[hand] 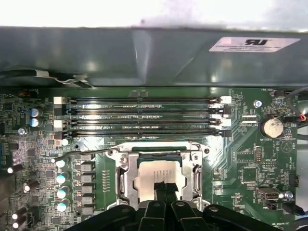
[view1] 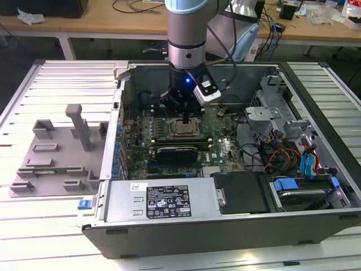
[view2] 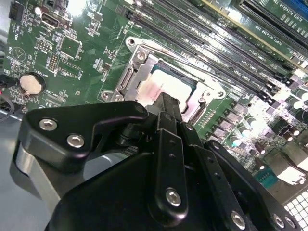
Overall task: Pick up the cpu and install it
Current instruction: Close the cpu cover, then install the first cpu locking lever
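Note:
The cpu [hand: 155, 174] is a silvery square chip lying flat in the open socket frame [hand: 126, 179] on the green motherboard, inside the open computer case. My gripper [hand: 163, 186] stands right over it, its black fingers pressed together, tips at or just above the chip's top plate. In the second wrist view the cpu [view2: 153, 87] shows just beyond the gripper [view2: 166, 102], whose body hides the chip's near part. In the exterior view the gripper [view1: 186, 119] hangs straight down over the socket frame [view1: 181, 130] in the middle of the case.
Several long memory slots [hand: 144, 118] run beside the socket, with a coin battery [hand: 272, 126] nearby. A power supply [view1: 163, 200] and drive bay [view1: 299, 192] line the case front. A grey fixture plate [view1: 56, 152] with slotted blocks lies on the exterior view's left.

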`<act>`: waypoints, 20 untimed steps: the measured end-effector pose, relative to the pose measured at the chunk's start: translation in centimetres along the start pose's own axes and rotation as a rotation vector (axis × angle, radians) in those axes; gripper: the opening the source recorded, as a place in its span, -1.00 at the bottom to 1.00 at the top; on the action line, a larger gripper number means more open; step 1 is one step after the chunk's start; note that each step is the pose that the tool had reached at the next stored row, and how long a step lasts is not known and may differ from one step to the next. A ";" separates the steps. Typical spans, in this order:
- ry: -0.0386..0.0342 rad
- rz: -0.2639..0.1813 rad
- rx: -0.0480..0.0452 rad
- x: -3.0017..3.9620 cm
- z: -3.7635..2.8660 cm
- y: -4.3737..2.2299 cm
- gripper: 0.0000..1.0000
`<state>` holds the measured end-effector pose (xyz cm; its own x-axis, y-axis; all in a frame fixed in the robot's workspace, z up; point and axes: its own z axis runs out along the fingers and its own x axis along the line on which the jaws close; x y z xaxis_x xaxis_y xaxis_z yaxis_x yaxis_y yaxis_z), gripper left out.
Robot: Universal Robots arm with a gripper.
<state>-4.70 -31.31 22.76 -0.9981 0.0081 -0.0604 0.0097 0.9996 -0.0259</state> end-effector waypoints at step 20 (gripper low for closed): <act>0.0000 0.000 0.0000 -0.10 -1.65 -0.04 -0.79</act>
<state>-4.70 -31.32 24.41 -0.9981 0.0081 -0.0604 0.0097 0.9996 -0.0258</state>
